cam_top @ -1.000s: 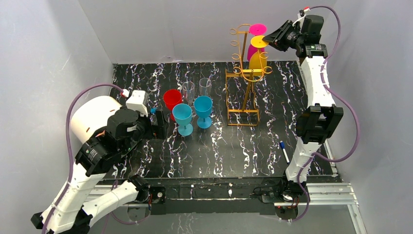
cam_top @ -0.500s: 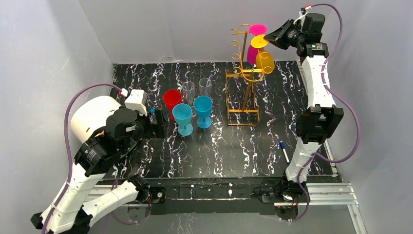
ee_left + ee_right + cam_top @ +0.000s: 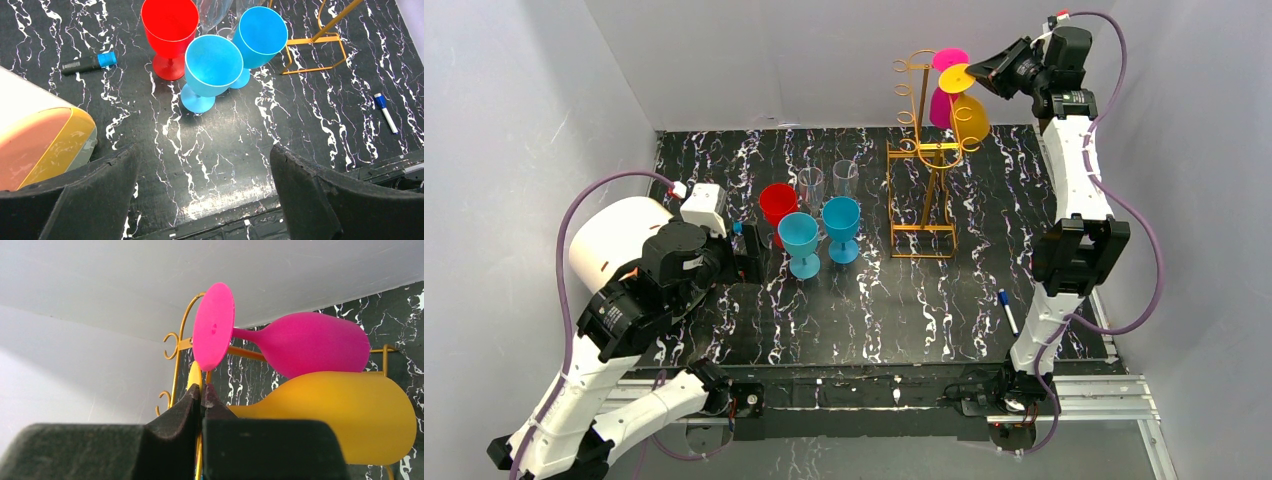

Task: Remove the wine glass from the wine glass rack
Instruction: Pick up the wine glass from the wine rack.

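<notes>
Right gripper (image 3: pixel 201 392) pinches the yellow wine glass (image 3: pixel 330 410) by its foot (the reachable rim) to slide it off the wine glass rack (image 3: pixel 932 195) at the far edge of the table (image 3: pixel 924 320); left gripper (image 3: pixel 202 172) gapes empty

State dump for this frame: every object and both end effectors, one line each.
wine glass rack: upright
yellow wine glass: inverted, tilted, foot gripped
pink wine glass: hanging inverted on rack
red wine glass: upright
blue wine glasses: upright
clear wine glasses: upright
markers: lying flat
left end effector: open, empty
right end effector: shut on yellow wine glass foot
</notes>
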Controlling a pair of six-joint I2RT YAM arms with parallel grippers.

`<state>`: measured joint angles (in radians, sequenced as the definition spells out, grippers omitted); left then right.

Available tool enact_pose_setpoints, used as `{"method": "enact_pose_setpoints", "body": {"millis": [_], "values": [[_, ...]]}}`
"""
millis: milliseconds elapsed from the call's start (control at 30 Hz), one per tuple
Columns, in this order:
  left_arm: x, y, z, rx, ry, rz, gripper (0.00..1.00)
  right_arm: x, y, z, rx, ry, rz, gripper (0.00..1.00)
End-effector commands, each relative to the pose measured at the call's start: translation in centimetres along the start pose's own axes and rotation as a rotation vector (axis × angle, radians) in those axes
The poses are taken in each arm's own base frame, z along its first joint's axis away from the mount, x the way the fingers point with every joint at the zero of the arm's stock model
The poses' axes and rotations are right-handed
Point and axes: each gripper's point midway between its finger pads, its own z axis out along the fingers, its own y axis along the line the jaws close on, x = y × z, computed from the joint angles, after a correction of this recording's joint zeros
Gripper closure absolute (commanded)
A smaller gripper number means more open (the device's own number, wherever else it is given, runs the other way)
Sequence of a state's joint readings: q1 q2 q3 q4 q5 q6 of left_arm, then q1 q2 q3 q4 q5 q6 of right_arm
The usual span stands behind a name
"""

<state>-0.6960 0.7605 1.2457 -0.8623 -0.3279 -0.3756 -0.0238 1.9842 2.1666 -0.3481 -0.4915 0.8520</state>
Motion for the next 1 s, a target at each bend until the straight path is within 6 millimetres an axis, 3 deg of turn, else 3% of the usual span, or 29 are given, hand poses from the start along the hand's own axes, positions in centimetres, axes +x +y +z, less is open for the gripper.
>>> {"method": "enact_pose_setpoints", "body": {"millis": [0, 967], "values": [[-0.8, -0.2, -0.6, 0.008, -0.015, -0.011, 0.02, -2.1, 3.8, -1.9, -0.081, -0.099, -0.036, 0.99], [-0.6, -0.3, -0.8, 0.021, -0.003, -0.009, 0.02, -3.4, 3.2, -3.7, -0.011, -0.208, -0.088, 0.99]]}}
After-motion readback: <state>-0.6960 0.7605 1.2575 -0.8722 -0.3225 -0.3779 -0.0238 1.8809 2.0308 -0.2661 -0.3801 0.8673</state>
